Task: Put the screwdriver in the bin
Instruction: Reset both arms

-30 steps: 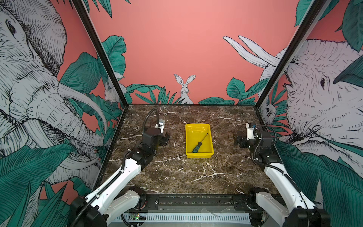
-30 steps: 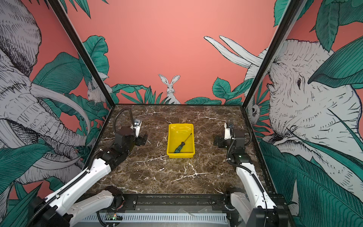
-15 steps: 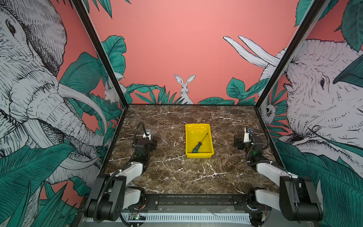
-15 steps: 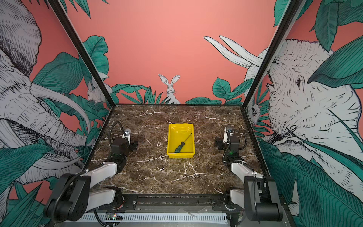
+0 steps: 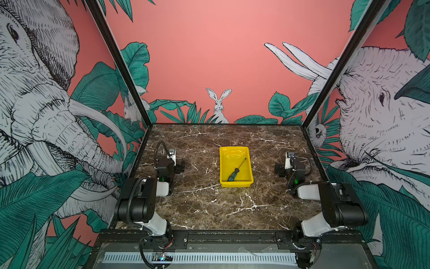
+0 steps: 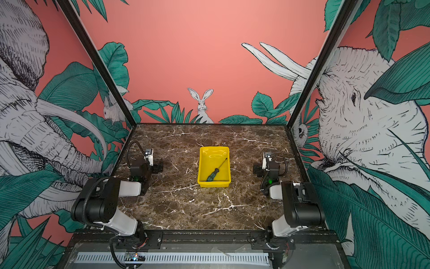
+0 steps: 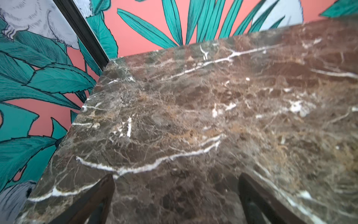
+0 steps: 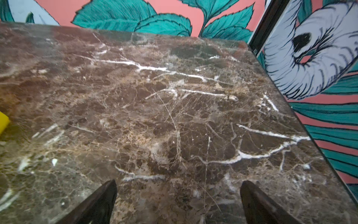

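Low over the table, right gripper (image 8: 178,183): two dark fingers (image 8: 100,201) spread wide, bare brown marble tabletop (image 8: 174,116) between them, white veins across it. One corner of the yellow bin (image 8: 3,121) at ten o'clock from the gripper, resting on the marble. Black frame post (image 8: 265,23) at one o'clock. Leaf mural (image 8: 155,19) at twelve, beyond the far edge.

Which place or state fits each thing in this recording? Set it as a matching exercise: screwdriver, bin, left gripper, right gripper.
Things:
1. screwdriver
2. bin
3. left gripper
4. right gripper

Places or states:
A. open and empty, to the robot's right of the bin
B. lying slantwise inside the bin
C. open and empty, to the robot's left of the bin
D. standing on the table, between the grippers

Pairs: 1-B, 2-D, 3-C, 4-A.
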`<state>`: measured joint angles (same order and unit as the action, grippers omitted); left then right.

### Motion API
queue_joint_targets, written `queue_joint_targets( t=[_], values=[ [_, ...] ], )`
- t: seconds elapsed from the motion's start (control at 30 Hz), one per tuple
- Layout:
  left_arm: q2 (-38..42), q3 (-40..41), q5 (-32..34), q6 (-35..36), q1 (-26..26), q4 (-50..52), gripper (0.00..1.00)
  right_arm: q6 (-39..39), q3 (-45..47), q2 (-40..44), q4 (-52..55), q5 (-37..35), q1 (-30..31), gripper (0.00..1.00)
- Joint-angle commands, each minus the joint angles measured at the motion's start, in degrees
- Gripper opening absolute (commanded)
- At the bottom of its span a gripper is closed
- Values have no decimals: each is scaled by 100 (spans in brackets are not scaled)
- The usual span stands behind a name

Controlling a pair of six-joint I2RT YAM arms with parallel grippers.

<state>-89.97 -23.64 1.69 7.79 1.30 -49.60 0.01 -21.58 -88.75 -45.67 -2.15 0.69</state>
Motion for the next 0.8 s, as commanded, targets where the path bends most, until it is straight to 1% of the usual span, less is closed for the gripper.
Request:
queue_joint_targets(
  t=[0.0, 0.07, 0.13, 0.17, 0.33, 0.4, 0.77],
  values=[
    [52, -24, -362, -108, 3, -46, 100, 53, -87, -19, -665, -20, -16, 99],
    [61, -33, -363, -115, 2, -37, 100, 52, -74, 41, -554, -98, -16, 99],
    [111, -49, -360, -120, 2, 116, 100, 97, -39, -15, -774, -125, -16, 99],
    [87, -36, -361, -118, 2, 31, 100, 80, -60, 17, -638, -146, -16, 99],
    [94, -36, -354, -124, 2, 48, 100, 0, -117, -4, -607, -66, 18, 99],
    [94, -36, -200, -156, 13, 47, 100, -1, -116, -11, -609, -76, 28, 99],
    [105, -25, -196, -163, 21, 47, 100, -1, -105, -2, -607, -57, 28, 99]
  ],
)
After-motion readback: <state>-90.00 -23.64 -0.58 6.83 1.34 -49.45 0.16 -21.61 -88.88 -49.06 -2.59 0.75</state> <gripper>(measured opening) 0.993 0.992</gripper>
